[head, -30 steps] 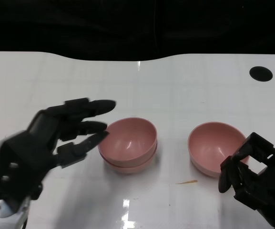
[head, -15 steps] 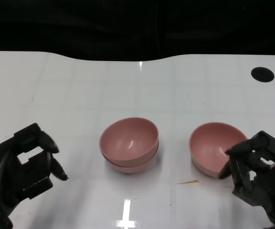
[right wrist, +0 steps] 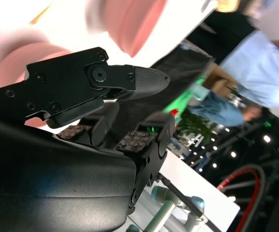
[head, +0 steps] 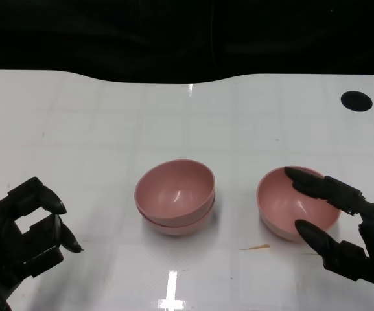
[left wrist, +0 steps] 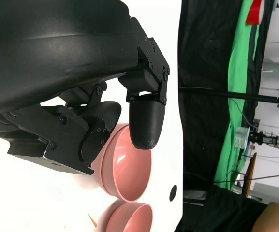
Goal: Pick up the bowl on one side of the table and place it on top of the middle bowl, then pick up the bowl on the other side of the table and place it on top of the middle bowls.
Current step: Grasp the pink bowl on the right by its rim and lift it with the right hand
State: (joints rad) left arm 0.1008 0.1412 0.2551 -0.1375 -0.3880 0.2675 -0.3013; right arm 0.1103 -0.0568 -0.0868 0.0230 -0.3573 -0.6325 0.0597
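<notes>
Two pink bowls sit nested as a stack (head: 175, 192) at the table's middle. A single pink bowl (head: 282, 202) stands to its right. My right hand (head: 367, 217) is at that bowl with its fingers spread: the upper fingers (head: 321, 185) hover well above the bowl and the thumb hovers above its near rim, with no firm grip showing. My left hand (head: 21, 236) hovers at the lower left, well clear of the stack, with its fingers curled and nothing in them. The left wrist view shows the stack (left wrist: 129, 169) and the single bowl (left wrist: 129, 218) past the curled fingers (left wrist: 146, 121).
A small orange sliver (head: 254, 247) lies on the white table (head: 96, 123) in front of the right bowl. A round black hole (head: 355, 100) marks the far right of the tabletop. The table's far edge borders a dark backdrop. People (right wrist: 255, 53) show blurred in the right wrist view.
My left hand pulled back from the middle stack to the lower left and curled up. My right hand spread its fingers and reached over the right bowl's rim.
</notes>
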